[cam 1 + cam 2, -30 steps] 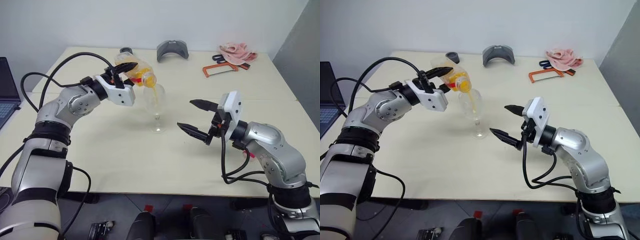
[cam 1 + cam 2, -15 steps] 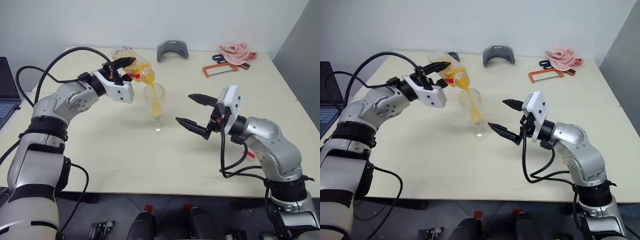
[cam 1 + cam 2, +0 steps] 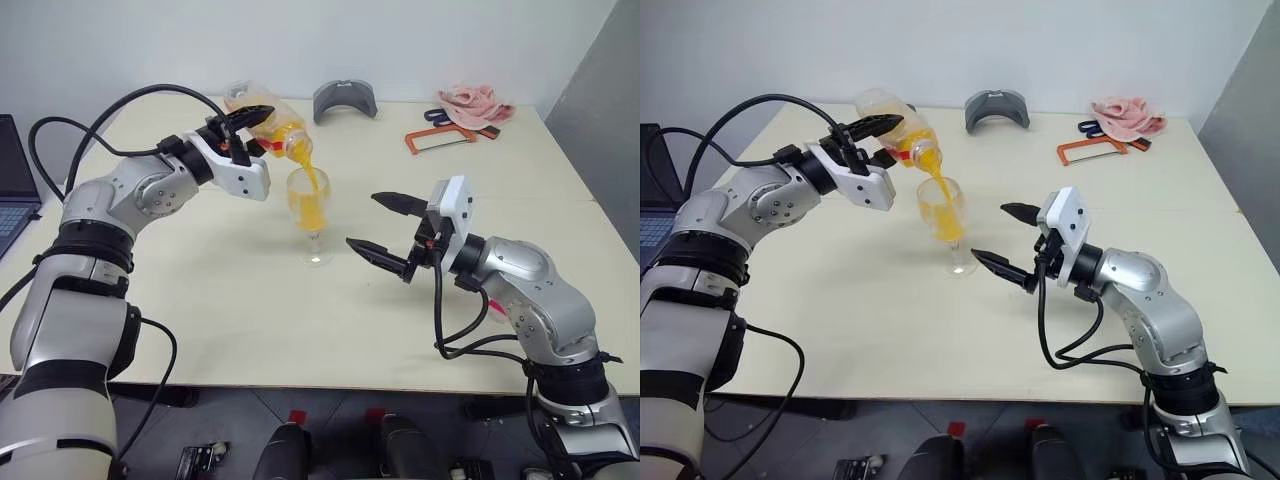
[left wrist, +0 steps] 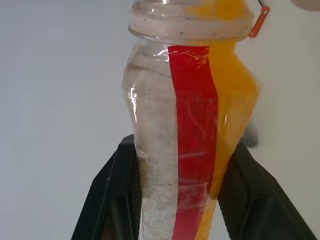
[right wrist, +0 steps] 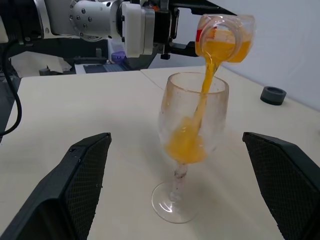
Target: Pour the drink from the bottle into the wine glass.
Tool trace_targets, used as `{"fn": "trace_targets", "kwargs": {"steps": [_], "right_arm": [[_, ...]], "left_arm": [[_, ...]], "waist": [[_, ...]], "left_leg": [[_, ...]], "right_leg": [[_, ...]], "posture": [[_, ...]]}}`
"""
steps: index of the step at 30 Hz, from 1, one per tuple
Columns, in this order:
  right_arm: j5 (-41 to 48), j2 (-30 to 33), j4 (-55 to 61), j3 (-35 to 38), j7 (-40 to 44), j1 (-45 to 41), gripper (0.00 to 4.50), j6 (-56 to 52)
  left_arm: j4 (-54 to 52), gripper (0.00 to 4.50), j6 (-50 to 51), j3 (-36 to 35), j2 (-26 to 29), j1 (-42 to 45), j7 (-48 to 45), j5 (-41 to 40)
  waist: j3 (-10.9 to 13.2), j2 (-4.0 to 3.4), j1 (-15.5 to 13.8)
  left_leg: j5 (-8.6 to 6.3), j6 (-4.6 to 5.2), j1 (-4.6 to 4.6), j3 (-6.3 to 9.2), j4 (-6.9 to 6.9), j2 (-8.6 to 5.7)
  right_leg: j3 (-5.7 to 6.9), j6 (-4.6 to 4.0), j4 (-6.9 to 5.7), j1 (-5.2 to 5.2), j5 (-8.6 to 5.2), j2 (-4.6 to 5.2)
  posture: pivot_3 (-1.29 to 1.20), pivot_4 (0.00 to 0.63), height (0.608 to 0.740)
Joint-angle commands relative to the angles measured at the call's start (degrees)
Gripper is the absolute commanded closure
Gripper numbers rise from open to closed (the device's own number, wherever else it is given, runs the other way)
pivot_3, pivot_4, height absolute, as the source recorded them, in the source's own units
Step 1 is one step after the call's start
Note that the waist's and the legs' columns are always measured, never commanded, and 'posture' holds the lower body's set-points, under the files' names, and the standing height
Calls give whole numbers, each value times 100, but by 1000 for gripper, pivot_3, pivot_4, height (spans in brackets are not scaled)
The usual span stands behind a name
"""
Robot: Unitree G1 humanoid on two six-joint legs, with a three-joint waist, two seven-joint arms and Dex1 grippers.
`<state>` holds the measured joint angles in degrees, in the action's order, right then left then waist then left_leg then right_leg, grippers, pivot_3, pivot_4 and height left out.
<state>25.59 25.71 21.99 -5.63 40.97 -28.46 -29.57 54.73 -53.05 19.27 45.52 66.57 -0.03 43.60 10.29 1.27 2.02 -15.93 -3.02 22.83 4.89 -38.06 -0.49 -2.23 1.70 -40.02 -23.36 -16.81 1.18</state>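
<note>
At centre frame on the desk [image 3: 200, 300], the glass [image 3: 308, 215] stands partly filled — drink [image 3: 312, 190] streams from the tilted bottle [image 3: 275, 130], gripped by the left tool [image 3: 240, 125]. The right tool [image 3: 385, 232] waits beside, spread wide. Some drink remains in the bottle — pouring is unfinished.

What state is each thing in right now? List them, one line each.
bottle: uncapped, tipped mouth-down over the glass, pouring.
drink: streaming into the glass, pooling in its bowl.
wine glass: upright on the table, partly filled.
left tool: shut on the bottle.
right tool: open, empty, beside the glass.
</note>
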Motion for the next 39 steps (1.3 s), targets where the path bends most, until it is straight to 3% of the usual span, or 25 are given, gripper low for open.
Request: {"fn": "trace_targets", "kwargs": {"steps": [1,39], "right_arm": [[-9,-27,211,43,-70,-3,0,73],[15,-107,290,-45,-161,94,0,20]], "left_arm": [[-19,2838,-42,-9,150,245,217,18],[157,2838,-88,253,243,470,548,283]], "waist": [[0,0,0],[0,0,1]], "left_leg": [[0,0,0,0,0,0],[0,0,0,-3,-1,-1]], "right_leg": [[0,0,0,0,0,0],[-1,0,-3,-1,0,0]], "posture": [[0,150,740],[0,150,740]]}}
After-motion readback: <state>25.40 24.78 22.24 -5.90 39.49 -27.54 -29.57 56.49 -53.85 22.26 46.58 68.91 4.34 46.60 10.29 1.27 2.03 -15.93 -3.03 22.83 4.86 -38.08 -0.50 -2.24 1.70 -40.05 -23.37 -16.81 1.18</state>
